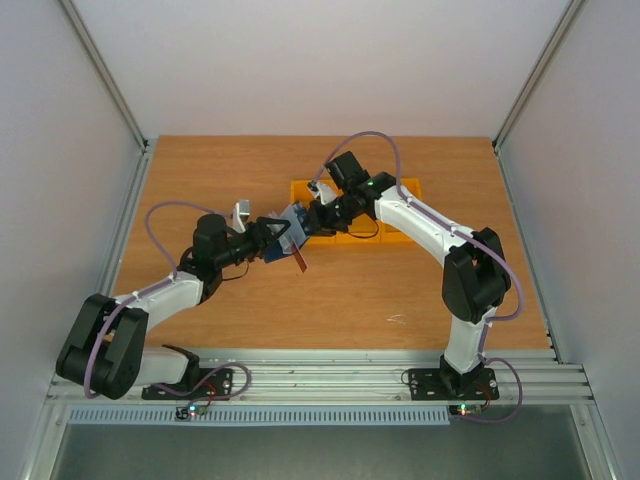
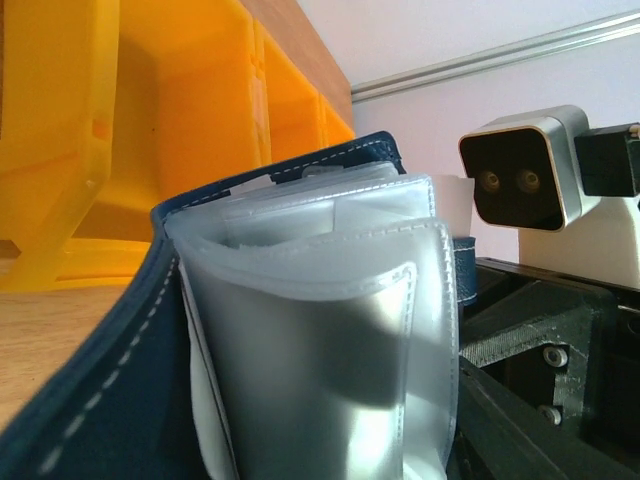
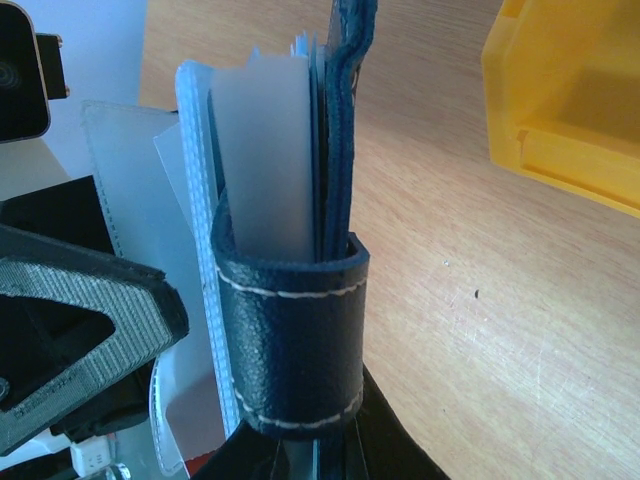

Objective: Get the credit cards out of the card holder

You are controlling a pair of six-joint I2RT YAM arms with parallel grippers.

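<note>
The dark navy card holder (image 1: 293, 228) hangs open in the air between my two grippers, above the table's middle. My left gripper (image 1: 275, 238) is open beside it on the left; its fingers are hidden in the left wrist view, where the clear sleeves (image 2: 320, 340) and navy cover (image 2: 100, 400) fill the frame. My right gripper (image 1: 312, 220) is shut on the holder's stitched navy strap (image 3: 290, 340). A red card (image 1: 300, 262) sticks out below the holder, and its corner shows in the right wrist view (image 3: 200, 468). I cannot make out the black and blue cards.
A row of orange plastic bins (image 1: 405, 188) stands just behind the holder, under the right arm, and shows close in both wrist views (image 2: 170, 120) (image 3: 570, 100). The left gripper's black finger (image 3: 80, 300) is beside the sleeves. White walls enclose the wooden table (image 1: 400, 290).
</note>
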